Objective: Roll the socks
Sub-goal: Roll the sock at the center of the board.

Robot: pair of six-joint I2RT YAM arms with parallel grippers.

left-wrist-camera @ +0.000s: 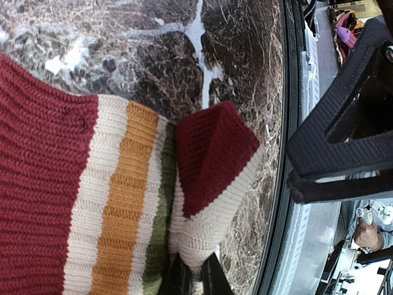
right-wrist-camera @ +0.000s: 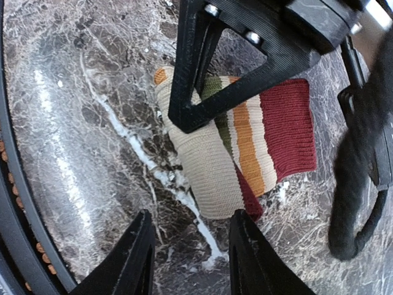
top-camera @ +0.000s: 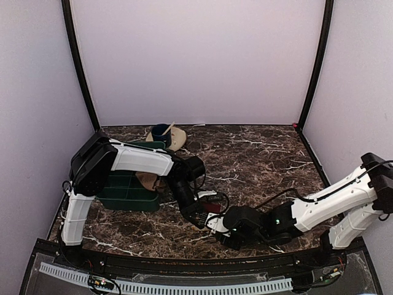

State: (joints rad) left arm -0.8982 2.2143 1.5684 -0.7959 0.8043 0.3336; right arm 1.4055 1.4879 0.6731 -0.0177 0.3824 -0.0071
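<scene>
A sock (top-camera: 212, 206) lies on the marble worktop (top-camera: 264, 153) to the right of the green bin (top-camera: 123, 198), nearer the front edge than the bin is. Its dark red cuff is spread flat. Next to the cuff come cream, orange and olive stripes, and the tan foot is folded slantwise over those stripes, with a dark red end patch showing at the fold. The left arm reaches over the bin's right side and down to the sock. The left hand (left-wrist-camera: 195, 279) is clenched on the sock's cream edge beside the red patch, with the knit bunched between its fingers. The right hand (right-wrist-camera: 196, 258) is low over the worktop on the side of the sock away from the bin. It is released: its two fingers stand apart, only bare marble lies between them, and their tips stop just short of the tan fold. In the right part of the bin, partly under the left arm, sits a tan lump (top-camera: 147, 180); I cannot tell what it is. Behind the bin, toward the back wall, a beige saucer (top-camera: 178, 139) carries a blue cup (top-camera: 161, 131).
</scene>
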